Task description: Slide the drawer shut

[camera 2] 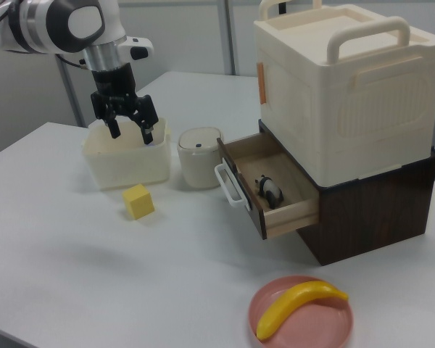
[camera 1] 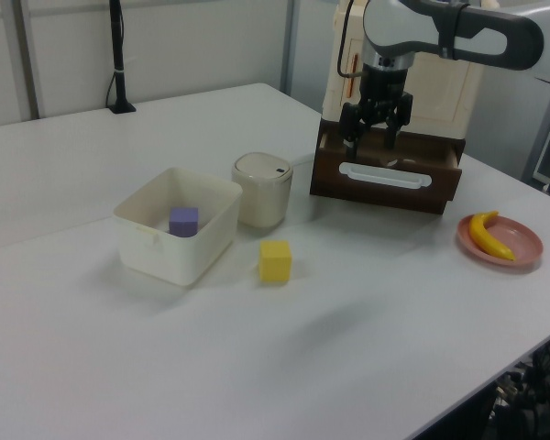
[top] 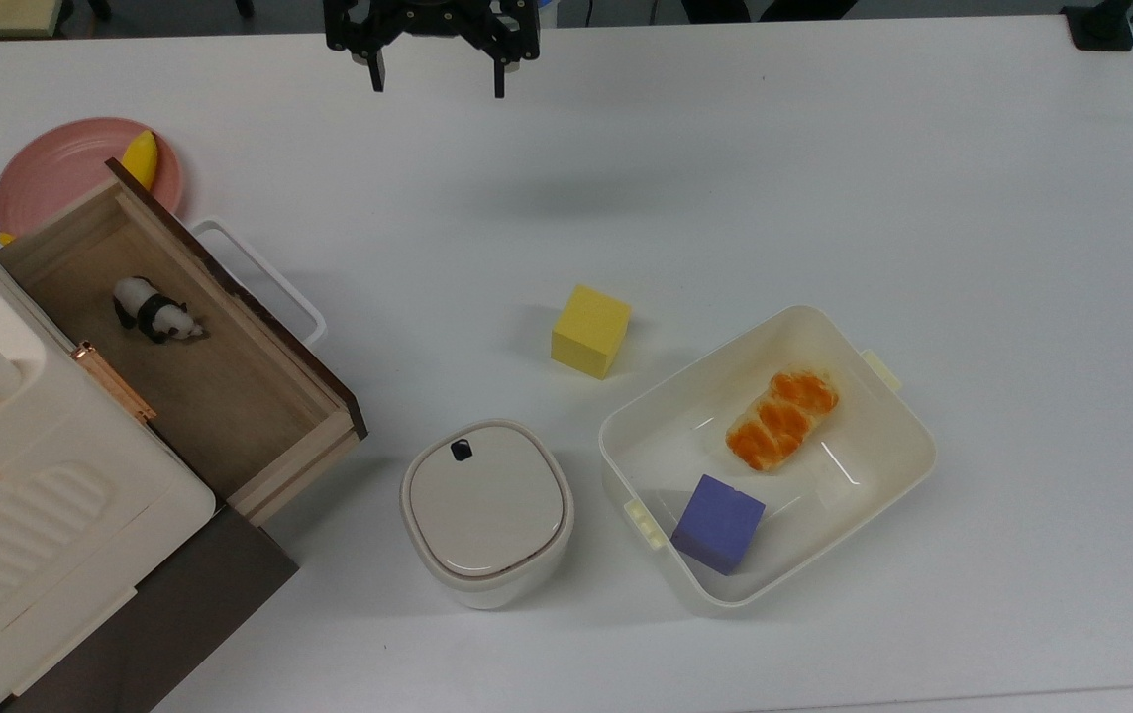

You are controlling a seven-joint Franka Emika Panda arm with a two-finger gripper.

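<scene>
Top view: the gripper [top: 438,79] hangs at the upper edge of the frame above bare table [top: 725,178], its two dark fingers spread apart with nothing between them. The drawer [top: 190,366] lies well apart from it, down and toward the top view's left, pulled out of the cabinet [top: 170,614] with its dark front panel and white loop handle [top: 259,277] facing the open table. A small panda figure [top: 155,310] stands on the drawer's wooden floor. A cream box with a carry handle [top: 22,475] sits on top of the cabinet.

Past the drawer's upper end, at the top view's far left, a pink plate [top: 61,168] holds a banana [top: 140,158], just beside the drawer's front corner. Below the gripper in the top view, a yellow cube [top: 590,331] rests alone on the table. Farther down stand a lidded cream canister [top: 485,510], near the drawer's other front corner, and an open cream tub [top: 883,485] holding a purple cube [top: 719,523] and a piece of orange-glazed bread [top: 781,419].

In the right view the gripper [camera 2: 129,129] hovers in front of the tub [camera 2: 127,163], with the canister [camera 2: 198,156] between it and the drawer handle [camera 2: 228,187]. The table in front of the drawer's panel is bare out to the yellow cube [camera 2: 138,201].
</scene>
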